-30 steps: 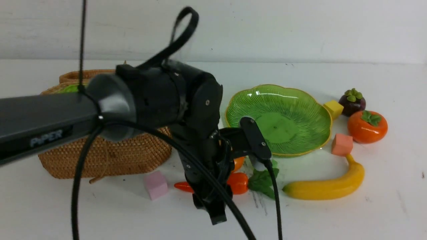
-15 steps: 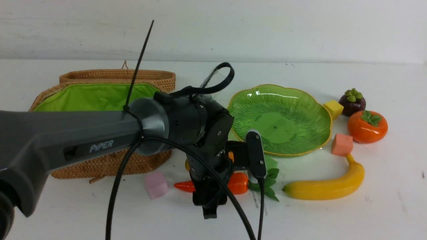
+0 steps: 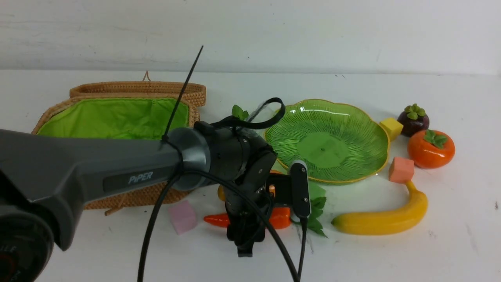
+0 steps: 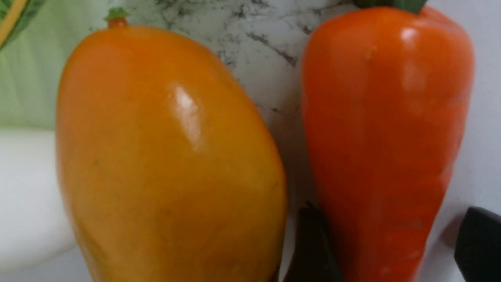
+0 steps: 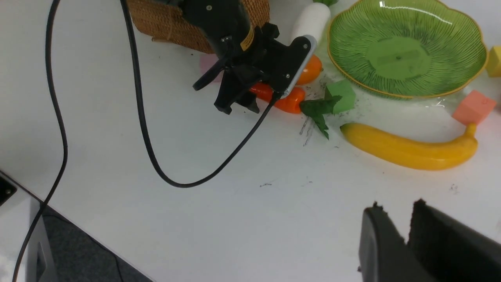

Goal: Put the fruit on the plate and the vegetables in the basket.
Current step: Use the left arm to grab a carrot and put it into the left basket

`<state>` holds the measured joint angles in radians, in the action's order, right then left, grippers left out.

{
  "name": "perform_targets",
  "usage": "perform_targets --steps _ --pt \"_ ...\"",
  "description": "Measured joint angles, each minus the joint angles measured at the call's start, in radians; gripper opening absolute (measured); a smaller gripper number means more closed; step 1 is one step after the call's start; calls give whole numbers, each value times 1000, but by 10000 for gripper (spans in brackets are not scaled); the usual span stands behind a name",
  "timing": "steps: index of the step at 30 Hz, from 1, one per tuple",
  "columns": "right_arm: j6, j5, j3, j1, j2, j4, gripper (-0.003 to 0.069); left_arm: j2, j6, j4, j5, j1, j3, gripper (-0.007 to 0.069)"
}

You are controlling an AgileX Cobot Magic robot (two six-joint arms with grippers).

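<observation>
Left gripper brought lower onto the carrot, jaws spread wider than a second ago

The carrot is straddled but not yet pinched. It lies on the table just beside the mango, in front of the gap between basket and plate, so a pick-up for the basket is judged close. The plate is bare. The right gripper is held nearly pressed together, empty. The white tabletop is scuffed with dark marks, and a plain white wall is seen behind
</observation>
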<state>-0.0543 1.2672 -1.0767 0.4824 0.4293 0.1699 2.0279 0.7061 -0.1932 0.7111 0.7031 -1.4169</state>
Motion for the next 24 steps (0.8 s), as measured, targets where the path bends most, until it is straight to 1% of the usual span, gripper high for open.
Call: perform_targets --steps 2,4,5,6,7,14,15,16,21,24 --pt "0 0 0 0 0 0 128 1 0 4 9 0 -1 441" --pt "0 0 0 0 0 0 128 1 0 27 29 0 -1 392" --pt "0 0 0 0 0 0 128 1 0 41 39 0 -1 361" --pt "0 0 0 0 0 0 128 1 0 61 50 0 -1 295" --pt "0 0 0 0 0 0 128 1 0 71 53 0 -1 262" --pt "0 0 0 0 0 0 131 -15 0 147 80 0 -1 265" --pt "0 0 0 0 0 0 131 -38 0 183 100 0 -1 265" --pt "0 0 0 0 0 0 131 -42 0 186 104 0 -1 265" --pt "0 0 -1 0 0 0 131 -207 0 307 195 0 -1 265" --pt "1 0 -1 0 0 0 131 -286 -2 344 232 0 -1 265"
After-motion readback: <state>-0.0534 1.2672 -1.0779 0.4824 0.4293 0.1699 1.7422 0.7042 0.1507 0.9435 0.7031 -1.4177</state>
